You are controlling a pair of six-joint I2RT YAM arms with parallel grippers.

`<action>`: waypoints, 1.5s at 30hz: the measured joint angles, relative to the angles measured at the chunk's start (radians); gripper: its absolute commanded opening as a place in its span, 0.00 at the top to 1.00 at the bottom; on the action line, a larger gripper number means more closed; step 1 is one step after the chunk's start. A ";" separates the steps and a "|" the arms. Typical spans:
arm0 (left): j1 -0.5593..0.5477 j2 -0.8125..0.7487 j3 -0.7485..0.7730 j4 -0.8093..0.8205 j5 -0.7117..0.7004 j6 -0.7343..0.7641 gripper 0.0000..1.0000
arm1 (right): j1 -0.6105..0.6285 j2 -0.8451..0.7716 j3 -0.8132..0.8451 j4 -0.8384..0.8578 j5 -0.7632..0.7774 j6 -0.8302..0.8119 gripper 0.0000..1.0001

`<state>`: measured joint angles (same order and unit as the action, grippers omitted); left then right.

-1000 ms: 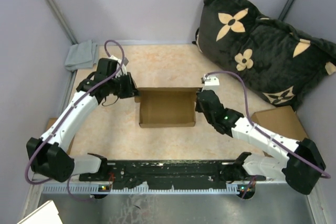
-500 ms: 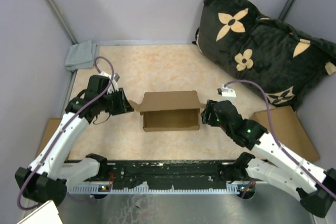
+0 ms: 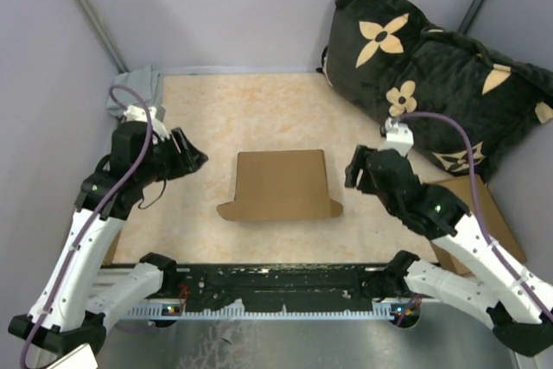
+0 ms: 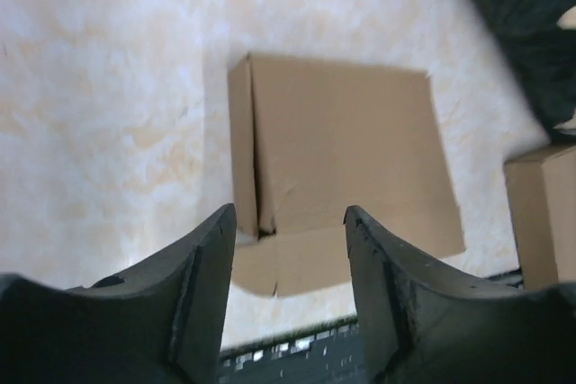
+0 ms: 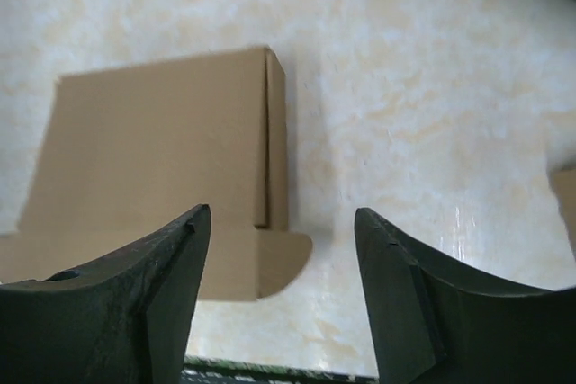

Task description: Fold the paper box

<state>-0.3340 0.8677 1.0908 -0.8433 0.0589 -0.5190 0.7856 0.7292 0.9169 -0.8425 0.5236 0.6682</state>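
Note:
The paper box (image 3: 281, 181) is plain brown cardboard in the middle of the table. Its lid lies down over the tray, and a front flap with rounded ears (image 3: 281, 210) spreads flat toward the near edge. My left gripper (image 3: 192, 160) hovers to the box's left, apart from it, open and empty. My right gripper (image 3: 354, 170) hovers to its right, also open and empty. The left wrist view shows the box (image 4: 342, 150) beyond the spread left gripper (image 4: 290, 213). In the right wrist view the box (image 5: 153, 150) and one flap ear lie ahead of the right gripper (image 5: 283, 213).
A black pillow with beige flowers (image 3: 432, 75) fills the back right corner. A second brown box (image 3: 467, 200) sits at the right edge, partly under the right arm. A grey cloth (image 3: 134, 92) lies at the back left. The black base rail (image 3: 276, 287) runs along the near edge.
The box's lid has come down over the tray, with the front flap now spread flat. Both grippers have opened, let go and drawn back outward from the box's sides.

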 measured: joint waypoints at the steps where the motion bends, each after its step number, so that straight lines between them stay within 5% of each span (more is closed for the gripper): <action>1: 0.000 0.001 0.029 0.017 -0.009 0.003 0.38 | 0.000 0.037 0.057 -0.001 0.011 -0.017 0.27; 5: 0.000 0.056 0.114 0.116 -0.004 0.028 0.40 | -0.045 0.199 0.272 0.016 0.024 -0.095 0.25; 10: 0.000 0.352 0.287 0.215 0.105 0.052 0.49 | -0.275 0.455 0.461 0.075 -0.164 -0.149 0.28; 15: 0.000 0.589 0.249 0.253 0.222 0.080 0.52 | -0.304 0.611 0.393 0.141 -0.336 -0.171 0.33; 26: -0.037 0.594 -0.178 0.298 0.320 0.099 0.52 | -0.278 0.763 0.023 0.307 -0.563 -0.146 0.35; 45: -0.050 0.836 0.077 0.167 0.183 0.153 0.50 | -0.273 1.033 0.323 0.299 -0.521 -0.205 0.36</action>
<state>-0.3843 1.7035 1.1675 -0.6762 0.2417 -0.3660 0.5125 1.7618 1.2404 -0.5438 0.0025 0.4633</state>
